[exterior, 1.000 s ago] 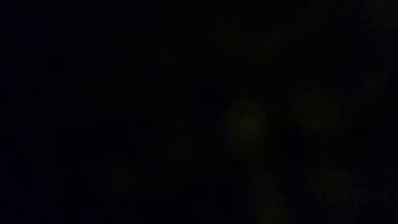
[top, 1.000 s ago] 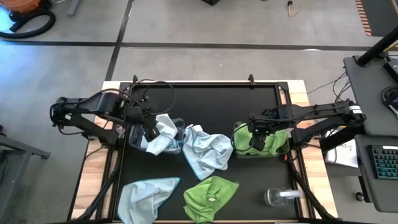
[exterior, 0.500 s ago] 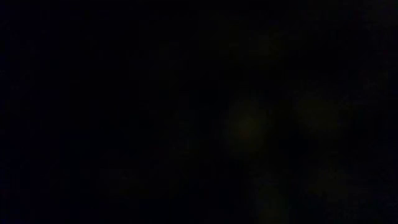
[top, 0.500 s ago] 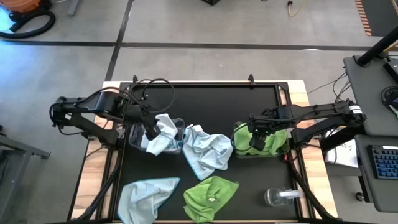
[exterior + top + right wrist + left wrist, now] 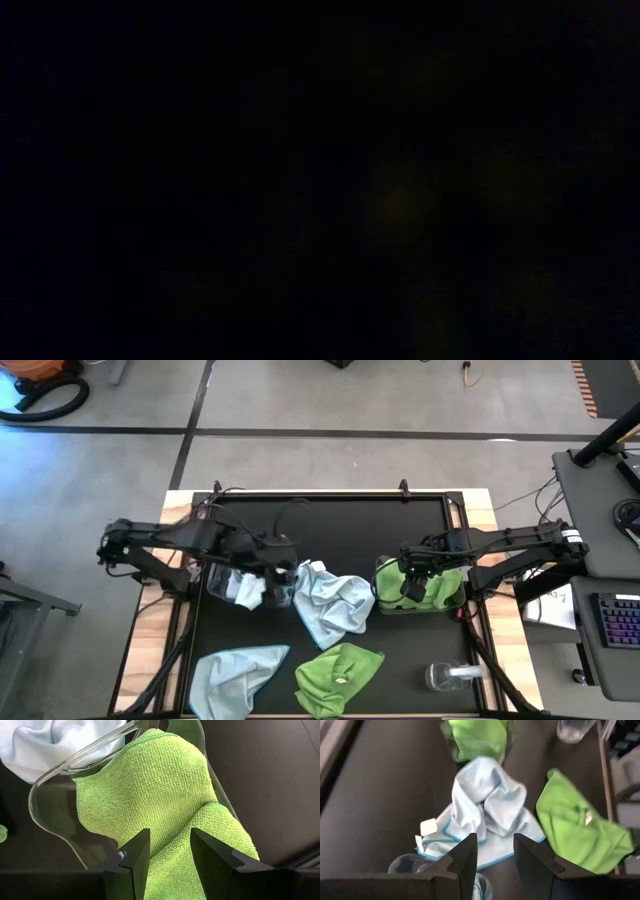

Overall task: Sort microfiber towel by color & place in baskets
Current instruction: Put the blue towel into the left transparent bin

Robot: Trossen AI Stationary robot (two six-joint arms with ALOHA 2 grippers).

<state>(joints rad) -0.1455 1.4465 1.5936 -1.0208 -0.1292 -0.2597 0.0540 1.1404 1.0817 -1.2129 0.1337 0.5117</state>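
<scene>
We see a black table top (image 5: pixel 340 520) with the two dark arms reaching in from either side. The left gripper (image 5: pixel 278 560) hangs over the right end of the left clear rectangular plastic basket (image 5: pixel 232 582), which holds a pale blue microfiber cloth (image 5: pixel 247 592). Its two dark fingers (image 5: pixel 465 865) stand apart with nothing between them. Just to the right of that basket a second pale blue cloth (image 5: pixel 330 605) lies crumpled on the table, with a white tag at one edge in the left wrist view.

The right gripper (image 5: pixel 412 582) sits above the right clear plastic basket (image 5: pixel 381 572), which is filled with a lime green microfiber cloth (image 5: pixel 437 588). In the right wrist view its fingers (image 5: pixel 136 857) are spread, poised just over the green cloth (image 5: pixel 165 795) without pinching it; the basket's clear rim (image 5: pixel 87 757) curves around the cloth.

Near the front edge lie two more cloths: a pale blue one (image 5: pixel 232 675) at the left and a lime green one (image 5: pixel 338 675) beside it at the centre. A small clear round container (image 5: pixel 448 676) stands at the front right. The low view is dark and shows us nothing.
</scene>
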